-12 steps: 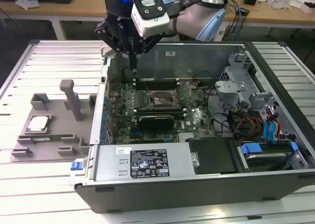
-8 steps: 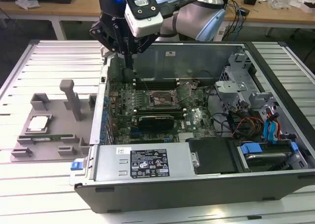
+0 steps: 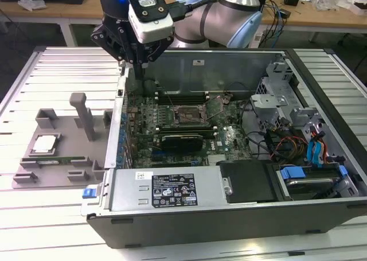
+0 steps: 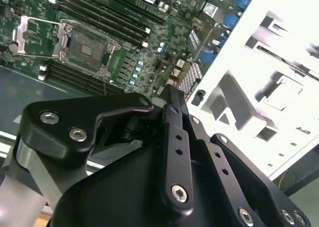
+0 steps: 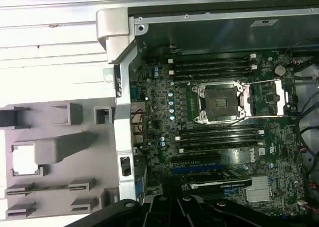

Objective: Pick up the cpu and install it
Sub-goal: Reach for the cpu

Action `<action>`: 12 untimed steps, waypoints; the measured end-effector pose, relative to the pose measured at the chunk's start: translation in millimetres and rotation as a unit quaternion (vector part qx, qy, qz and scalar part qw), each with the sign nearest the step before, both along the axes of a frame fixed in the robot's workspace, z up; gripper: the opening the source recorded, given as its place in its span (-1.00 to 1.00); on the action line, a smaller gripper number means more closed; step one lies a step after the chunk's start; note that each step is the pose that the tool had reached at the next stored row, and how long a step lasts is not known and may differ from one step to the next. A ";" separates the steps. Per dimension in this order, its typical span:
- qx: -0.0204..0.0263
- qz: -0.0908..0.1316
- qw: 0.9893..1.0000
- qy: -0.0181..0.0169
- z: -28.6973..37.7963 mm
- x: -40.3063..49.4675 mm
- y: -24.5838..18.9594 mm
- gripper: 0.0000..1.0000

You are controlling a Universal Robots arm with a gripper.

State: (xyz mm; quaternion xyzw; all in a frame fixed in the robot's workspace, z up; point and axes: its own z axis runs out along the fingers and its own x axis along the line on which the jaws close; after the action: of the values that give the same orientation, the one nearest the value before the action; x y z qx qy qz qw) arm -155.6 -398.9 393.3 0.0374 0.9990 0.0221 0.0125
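Note:
The cpu point(image 3: 45, 144), a flat silver square, lies in a recess of the grey tray point(image 3: 67, 136) to the exterior view's left of the open computer case. In the first wrist view the cpu point(image 5: 25, 159) is a bright white square. My gripper point(image 3: 140, 70) hangs above the case's left wall, between tray and motherboard, well above and apart from the cpu. Its black fingers point(image 4: 172, 132) meet at the tip, shut with nothing in them. The motherboard's socket point(image 3: 189, 116) stands uncovered, seen in both wrist views point(image 4: 87, 47) point(image 5: 221, 102).
A green memory stick point(image 3: 57, 159) lies along the tray's front, and a tall grey post point(image 3: 84, 115) rises from it. The case wall point(image 3: 119, 123) separates tray and board. A drive cage and blue cables point(image 3: 312, 152) fill the case's right.

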 end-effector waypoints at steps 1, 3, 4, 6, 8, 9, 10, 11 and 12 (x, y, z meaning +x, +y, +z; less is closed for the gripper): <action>0.000 0.000 1.000 0.000 0.0 -4.6 0.0 -0.79; 0.000 0.000 1.000 0.000 0.0 -14.2 0.0 -0.79; 0.000 0.000 1.000 0.000 0.0 -15.5 0.0 -0.79; 0.000 0.000 1.000 0.000 0.0 -19.6 0.0 -0.79; 0.000 0.000 1.000 0.000 0.0 -28.5 0.0 -0.79; 0.000 0.000 1.000 0.000 0.0 -32.2 0.0 -0.79; 0.000 0.000 1.000 0.000 0.0 -34.0 0.0 -0.79; 0.000 0.000 1.000 0.000 0.0 -35.3 0.0 -0.79; 0.000 0.000 1.000 0.000 0.0 -38.4 0.0 -0.79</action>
State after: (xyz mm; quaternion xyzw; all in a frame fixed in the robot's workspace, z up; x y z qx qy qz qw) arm -194.1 -398.9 393.3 0.0374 0.9990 0.0221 0.0125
